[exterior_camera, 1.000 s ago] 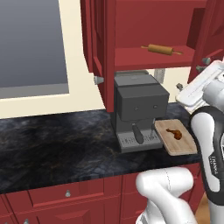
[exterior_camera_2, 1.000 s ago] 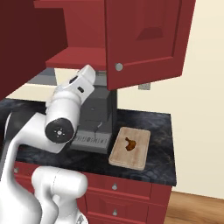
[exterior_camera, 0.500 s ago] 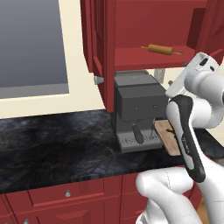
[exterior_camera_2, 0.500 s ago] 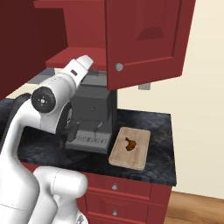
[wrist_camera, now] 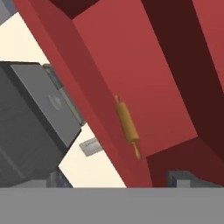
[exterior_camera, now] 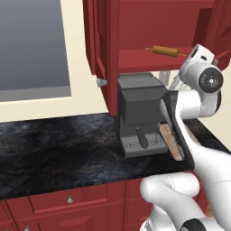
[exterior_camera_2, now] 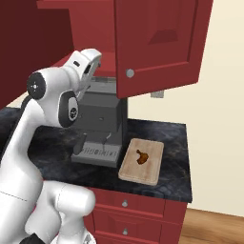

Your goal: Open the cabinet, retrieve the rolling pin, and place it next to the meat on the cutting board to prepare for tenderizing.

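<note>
The cabinet (exterior_camera: 135, 27) stands open, both doors (exterior_camera_2: 157, 43) swung out over the counter. The rolling pin (exterior_camera: 164, 51) lies on the red shelf inside; the hand view looks up at the rolling pin (wrist_camera: 127, 124) from a short way off. My gripper (exterior_camera: 195, 53) hangs at shelf height just right of the pin's end. It is open and holds nothing, with two dark fingertips (wrist_camera: 183, 178) at the lower edge. Below, the meat (exterior_camera_2: 141, 157) rests in the middle of the cutting board (exterior_camera_2: 143, 169); my forearm hides most of the board (exterior_camera: 170, 142) in the left base view.
A grey coffee machine (exterior_camera: 140, 113) stands on the dark counter (exterior_camera: 58, 144) directly under the open cabinet, left of the board. The left cabinet door (exterior_camera: 106, 54) juts out beside it. Red drawers (exterior_camera_2: 138, 209) run below the counter, and a window (exterior_camera: 31, 45) is at far left.
My hand has risen from beside the right door up to shelf level, closing in on the rolling pin, while the elbow swung across in front of the board. The pin and meat have stayed put.
</note>
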